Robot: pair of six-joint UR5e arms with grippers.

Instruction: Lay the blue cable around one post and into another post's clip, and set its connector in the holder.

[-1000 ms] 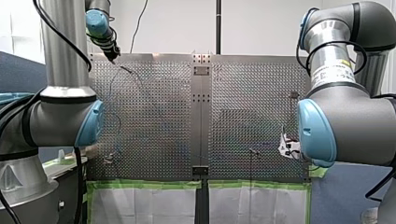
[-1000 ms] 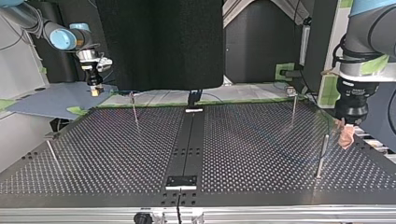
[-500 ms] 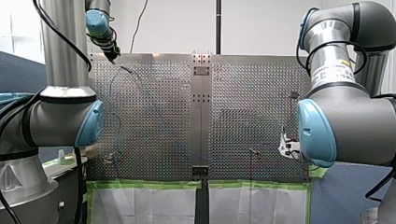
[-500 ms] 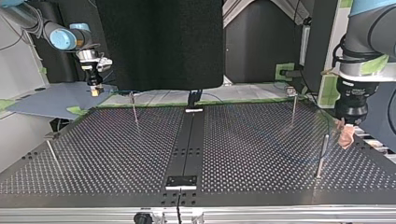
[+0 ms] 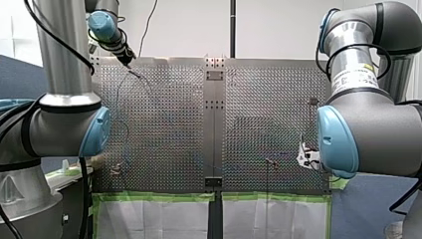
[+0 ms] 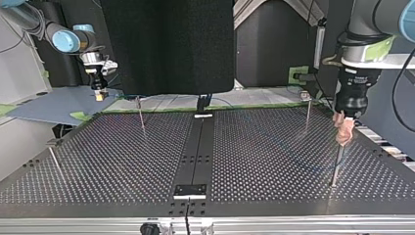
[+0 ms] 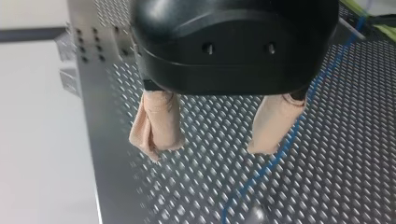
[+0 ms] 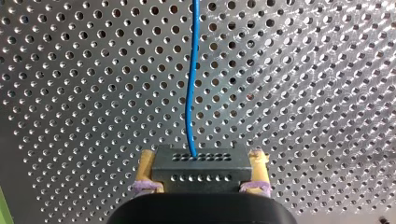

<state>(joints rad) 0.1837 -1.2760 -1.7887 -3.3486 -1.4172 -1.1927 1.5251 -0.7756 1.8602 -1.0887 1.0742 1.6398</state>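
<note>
Blue cable [image 8: 190, 84] leaves the black connector [image 8: 201, 168] and runs straight ahead over the perforated table [image 8: 70, 70]. Right pincer [image 8: 201, 184] is clamped on the connector, near the table's 10 o'clock corner in top view. Left pincer [image 7: 208, 147], at 3 o'clock above a post, has its beige pads wide apart and empty; the cable passes by one pad, contact unclear.

Judged early: no wrap, no clip engaged, connector not in holder. Holder not made out.

Count: one cable, one connector, two pincers, four posts [image 6: 141, 115].
</note>
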